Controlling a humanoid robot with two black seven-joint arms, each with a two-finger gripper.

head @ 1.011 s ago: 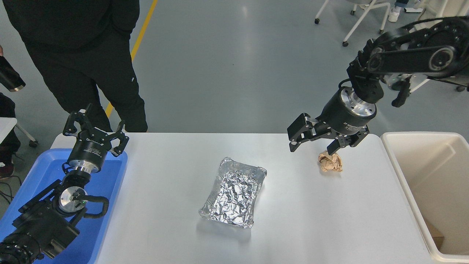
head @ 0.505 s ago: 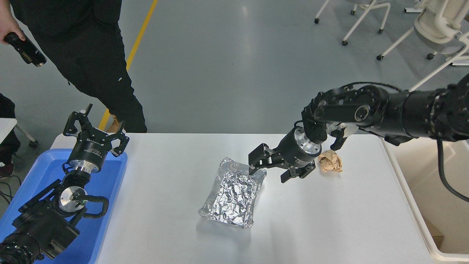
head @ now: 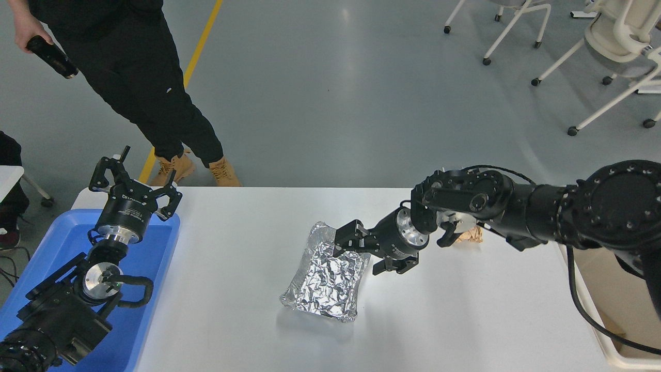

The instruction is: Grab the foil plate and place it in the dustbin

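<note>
Now my right pincer (head: 362, 254) sits wide apart over the far right rim of the foil plate (head: 326, 276) at frame centre, one finger inside, one outside, so I judge it ready to pinch that edge. My left pincer (head: 135, 182) rests parked, spread, over the blue tray (head: 155, 258) at lower left. At the lower right edge, a large part of the dustbin (head: 614, 347) shows
</note>
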